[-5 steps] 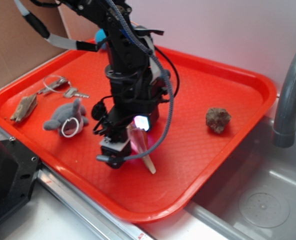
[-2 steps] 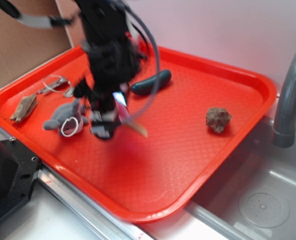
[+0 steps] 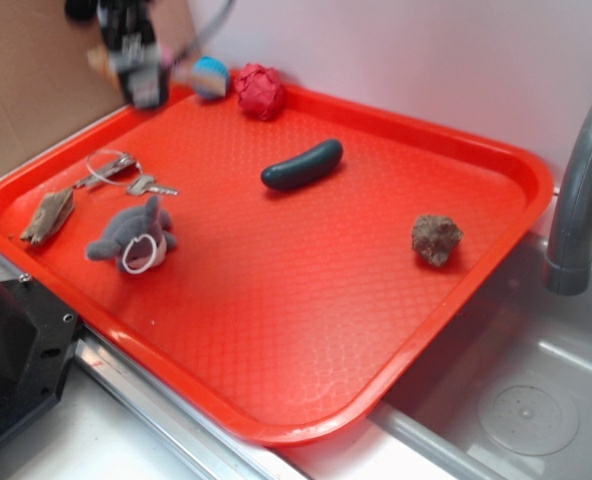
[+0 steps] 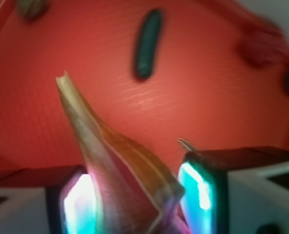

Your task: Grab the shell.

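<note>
We find the tan-and-cream spiral conch shell [image 4: 113,161] clamped between the 2 lit pads [image 4: 81,204] of the black end effector [image 4: 139,202], with its long tapered point projecting forward over the red plastic tray [image 3: 496,170]. In the exterior view the end effector [image 3: 136,75] sits high at the tray's far left corner, blurred; the shell itself can be made out there, blurred too.

We judge the shell light, rigid and brittle, with a smooth, hard surface that slips under side load. The tapered point offers poor contact and may chip. We recommend holding at the broad whorled body, where the pads sit now, with moderate force.

On the tray lie a dark green pickle-shaped object [image 3: 302,165], a rough brown rock [image 3: 436,240] and a grey plush shark [image 3: 131,240].
</note>
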You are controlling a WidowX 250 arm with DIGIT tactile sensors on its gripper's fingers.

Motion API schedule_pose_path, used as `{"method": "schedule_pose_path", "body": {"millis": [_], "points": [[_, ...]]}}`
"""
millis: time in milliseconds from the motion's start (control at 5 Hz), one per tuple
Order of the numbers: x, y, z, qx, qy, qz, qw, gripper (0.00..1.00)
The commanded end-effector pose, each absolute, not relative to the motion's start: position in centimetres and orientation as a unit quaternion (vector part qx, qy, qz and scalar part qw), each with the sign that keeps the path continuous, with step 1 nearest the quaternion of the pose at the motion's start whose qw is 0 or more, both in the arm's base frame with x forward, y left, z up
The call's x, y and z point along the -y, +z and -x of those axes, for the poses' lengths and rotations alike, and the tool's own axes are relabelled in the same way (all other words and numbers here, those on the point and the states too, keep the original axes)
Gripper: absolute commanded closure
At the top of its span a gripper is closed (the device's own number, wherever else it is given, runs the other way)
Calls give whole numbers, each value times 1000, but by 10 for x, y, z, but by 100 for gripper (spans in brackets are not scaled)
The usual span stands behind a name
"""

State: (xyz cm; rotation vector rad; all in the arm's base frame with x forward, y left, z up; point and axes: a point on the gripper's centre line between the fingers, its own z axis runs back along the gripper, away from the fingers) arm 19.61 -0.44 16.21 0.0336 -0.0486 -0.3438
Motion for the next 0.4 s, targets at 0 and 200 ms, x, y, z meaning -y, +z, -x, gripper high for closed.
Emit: {"method": "schedule_pose_path", "body": {"millis": [0,200], "points": [[-7,218,-179,57,81,-27,995,100],[-1,219,-181,39,204,-38,977,100]]}}
